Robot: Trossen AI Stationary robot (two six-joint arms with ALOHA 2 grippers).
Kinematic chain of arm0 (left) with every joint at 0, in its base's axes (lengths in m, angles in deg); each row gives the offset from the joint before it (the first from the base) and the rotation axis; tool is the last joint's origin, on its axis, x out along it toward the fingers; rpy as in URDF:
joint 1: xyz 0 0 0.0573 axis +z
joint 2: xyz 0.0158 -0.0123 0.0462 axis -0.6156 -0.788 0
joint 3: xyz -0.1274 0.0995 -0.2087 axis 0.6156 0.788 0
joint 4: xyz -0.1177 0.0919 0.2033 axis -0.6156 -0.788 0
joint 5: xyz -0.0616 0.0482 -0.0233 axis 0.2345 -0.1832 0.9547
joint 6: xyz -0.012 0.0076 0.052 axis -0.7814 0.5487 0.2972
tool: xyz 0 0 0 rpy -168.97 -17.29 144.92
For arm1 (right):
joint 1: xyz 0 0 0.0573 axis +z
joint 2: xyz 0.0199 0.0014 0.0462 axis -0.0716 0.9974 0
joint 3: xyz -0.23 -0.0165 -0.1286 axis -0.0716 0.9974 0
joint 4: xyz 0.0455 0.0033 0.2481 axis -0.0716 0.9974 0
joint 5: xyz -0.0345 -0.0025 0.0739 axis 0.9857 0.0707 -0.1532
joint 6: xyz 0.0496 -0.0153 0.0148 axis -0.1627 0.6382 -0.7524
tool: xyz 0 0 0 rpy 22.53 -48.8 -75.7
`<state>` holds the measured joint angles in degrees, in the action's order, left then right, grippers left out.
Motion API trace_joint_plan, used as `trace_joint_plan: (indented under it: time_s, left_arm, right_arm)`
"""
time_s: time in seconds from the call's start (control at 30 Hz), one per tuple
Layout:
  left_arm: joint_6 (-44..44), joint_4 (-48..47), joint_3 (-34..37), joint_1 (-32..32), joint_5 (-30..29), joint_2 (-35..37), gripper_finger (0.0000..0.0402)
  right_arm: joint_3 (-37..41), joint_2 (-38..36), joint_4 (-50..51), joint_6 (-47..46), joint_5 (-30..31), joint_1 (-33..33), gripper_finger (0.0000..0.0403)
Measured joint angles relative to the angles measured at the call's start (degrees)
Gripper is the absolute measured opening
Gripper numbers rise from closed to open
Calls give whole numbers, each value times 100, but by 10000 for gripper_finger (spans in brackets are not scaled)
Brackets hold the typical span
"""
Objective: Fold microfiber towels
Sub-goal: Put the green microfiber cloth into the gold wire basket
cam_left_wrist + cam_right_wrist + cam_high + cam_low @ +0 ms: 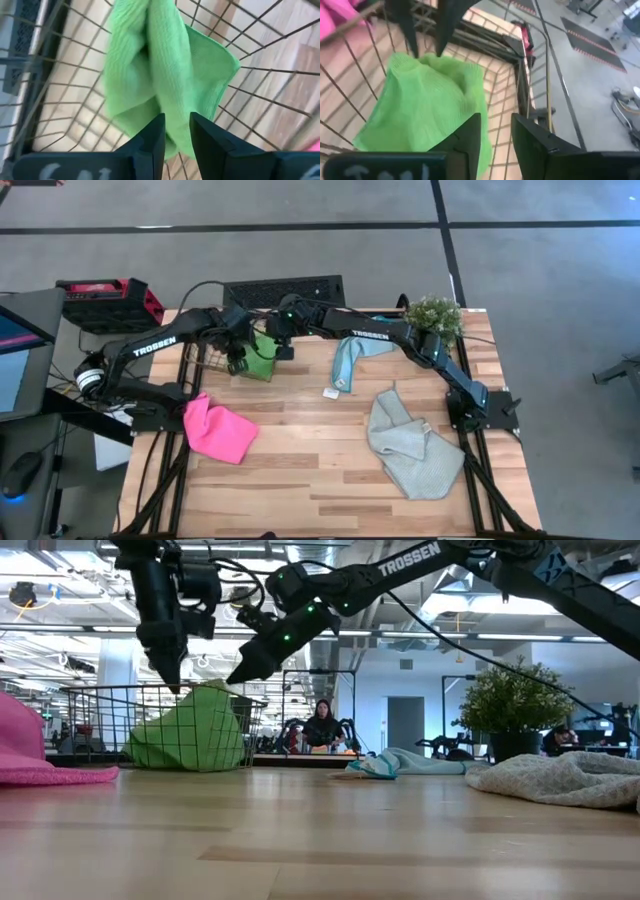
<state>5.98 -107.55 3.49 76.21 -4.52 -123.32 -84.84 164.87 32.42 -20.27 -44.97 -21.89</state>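
Observation:
The bright green towel [262, 363] lies bunched at the right end of a wire basket [208, 358], heaped against its wire wall [195, 730]. My left gripper [176, 686] points down just over the towel's top, open, and also shows in the right wrist view [425, 46]. My right gripper [237, 678] slants down at the towel from the table's right, open [495, 131]. The green towel fills the middle of the left wrist view [160, 70]. The pink towel [218, 430], the teal towel [350, 355] and the grey towel [410, 448] lie on the table.
A small potted plant [435, 315] stands at the far right corner. A black keyboard-like grille [285, 288] lies beyond the far edge. A red case [105, 300] sits off the table's left. A person [322, 725] sits in the room behind.

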Motion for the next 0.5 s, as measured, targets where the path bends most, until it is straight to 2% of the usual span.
trace_joint_plan:
  time_s: [0.1,0.23,0.3,0.43,0.5]
  left_arm:
    - [-95,-482,-403,2,39,0,74]
    - [-214,-541,-844,7,-70,31,71]
    - [-322,-419,-957,50,-365,31,71]
    - [-800,-92,-911,328,-1353,-6,71]
    - [-1023,4,-781,567,-1384,-30,71]
  right_arm:
    - [-1,-20,195,78,-149,24,117]
    - [-1,-20,268,78,-154,62,107]
    - [-3,-42,292,78,-151,79,103]
    - [-10,-270,366,69,-146,98,100]
    - [-3,-421,519,-36,-144,90,100]
